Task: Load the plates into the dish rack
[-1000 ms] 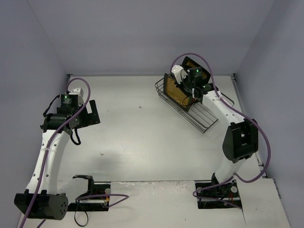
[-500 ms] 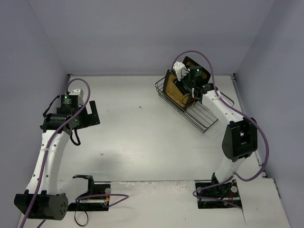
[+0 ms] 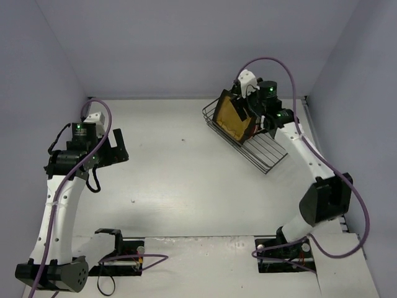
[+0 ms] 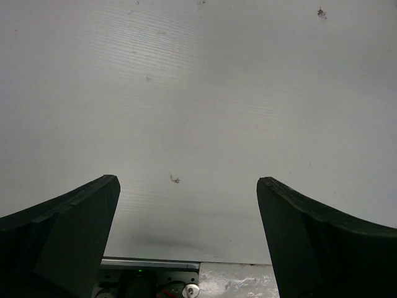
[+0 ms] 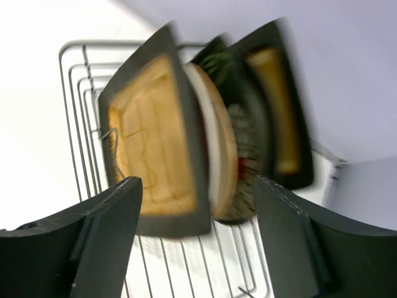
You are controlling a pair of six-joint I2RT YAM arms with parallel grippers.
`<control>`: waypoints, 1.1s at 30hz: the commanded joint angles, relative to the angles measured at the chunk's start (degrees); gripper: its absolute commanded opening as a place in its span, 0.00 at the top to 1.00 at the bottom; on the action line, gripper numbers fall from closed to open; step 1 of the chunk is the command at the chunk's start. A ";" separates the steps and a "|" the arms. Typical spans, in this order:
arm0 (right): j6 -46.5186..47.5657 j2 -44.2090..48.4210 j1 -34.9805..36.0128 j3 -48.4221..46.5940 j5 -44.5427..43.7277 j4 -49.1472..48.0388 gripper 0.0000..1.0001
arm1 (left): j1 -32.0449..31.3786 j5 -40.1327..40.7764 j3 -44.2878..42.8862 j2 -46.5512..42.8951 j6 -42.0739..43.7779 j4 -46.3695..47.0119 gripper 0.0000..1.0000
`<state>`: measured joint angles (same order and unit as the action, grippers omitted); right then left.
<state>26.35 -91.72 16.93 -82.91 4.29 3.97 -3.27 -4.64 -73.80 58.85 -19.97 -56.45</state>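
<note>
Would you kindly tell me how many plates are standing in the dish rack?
4, upright in the dish rack, front to back: square amber plate, cream plate, dark floral plate, second amber plate. Blur may hide others.

The dish rack (image 3: 265,153) sits at the far right of the counter (image 3: 186,180). The plates (image 3: 231,117) stand on edge, side by side, in its far end. The left claw (image 3: 116,146) hangs over the counter's left side.

white table (image 3: 186,180); blk wire dish rack (image 3: 263,152) sits on far-right part
</note>
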 commanded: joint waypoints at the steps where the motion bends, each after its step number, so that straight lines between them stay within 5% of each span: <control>1: -3.58 10.59 -0.14 -1.20 -4.11 -2.21 0.22 | -1.47 1.38 -3.54 -1.37 -0.69 -1.03 0.03; 8: -11.04 24.12 -0.23 1.70 -11.57 -0.01 0.00 | -4.11 4.12 -5.04 -2.42 -0.78 -2.26 0.03; 21: -26.34 48.29 -0.23 13.12 -22.84 6.40 0.00 | -5.35 7.71 -5.57 -8.39 1.86 -2.79 0.03; 33: -31.09 59.02 -0.05 15.50 -20.29 17.39 0.00 | -5.35 15.98 -3.89 -13.58 -0.42 -8.23 0.03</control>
<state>-2.26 -33.91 16.91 -67.85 -15.18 21.39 -8.29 8.43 -76.49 45.25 -19.40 -63.42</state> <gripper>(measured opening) 0.999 0.974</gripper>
